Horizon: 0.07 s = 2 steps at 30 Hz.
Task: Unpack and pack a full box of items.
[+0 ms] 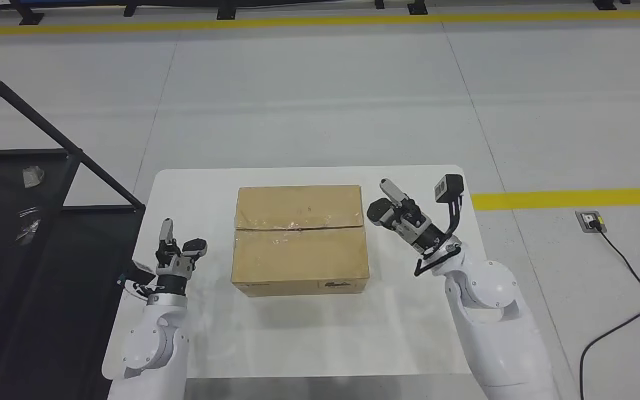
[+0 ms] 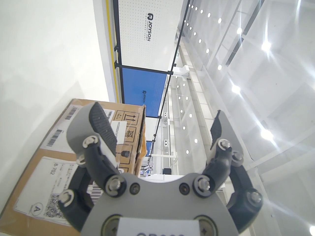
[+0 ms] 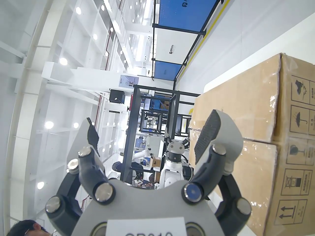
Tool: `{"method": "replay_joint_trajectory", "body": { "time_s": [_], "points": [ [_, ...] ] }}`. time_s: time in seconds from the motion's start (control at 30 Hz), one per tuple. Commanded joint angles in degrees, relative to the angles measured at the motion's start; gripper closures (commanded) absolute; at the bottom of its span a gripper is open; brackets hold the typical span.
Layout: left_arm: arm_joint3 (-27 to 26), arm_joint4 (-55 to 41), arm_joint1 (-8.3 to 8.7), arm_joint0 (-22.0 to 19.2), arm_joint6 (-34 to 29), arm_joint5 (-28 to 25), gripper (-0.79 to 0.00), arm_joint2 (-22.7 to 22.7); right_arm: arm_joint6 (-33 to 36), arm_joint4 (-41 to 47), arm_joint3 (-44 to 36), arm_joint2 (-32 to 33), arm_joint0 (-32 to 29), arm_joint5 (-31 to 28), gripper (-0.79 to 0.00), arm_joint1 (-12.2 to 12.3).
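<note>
Top view: closed box [image 1: 300, 238] mid-table [image 1: 420, 330], between left claw [image 1: 183, 236], spread and standing apart, and right claw [image 1: 384, 200], spread just beside it.

We see a tan-brown box [image 1: 300, 238] with white barcoded labels [image 2: 59, 133] on a white table [image 1: 410, 330]; black stippled pads [image 2: 102, 126] on grey fingers [image 2: 78, 125].
</note>
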Motion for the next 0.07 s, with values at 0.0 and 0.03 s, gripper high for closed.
{"method": "replay_joint_trajectory", "body": {
  "time_s": [0.0,0.03],
  "points": [
    [0.0,0.0,0.0,0.0,0.0,0.0,-0.785,0.0,0.0,0.0,0.0,0.0,0.0,0.0,-0.785,0.0],
    [0.0,0.0,0.0,0.0,0.0,0.0,-0.785,0.0,0.0,0.0,0.0,0.0,0.0,0.0,-0.785,0.0]
  ]
}}
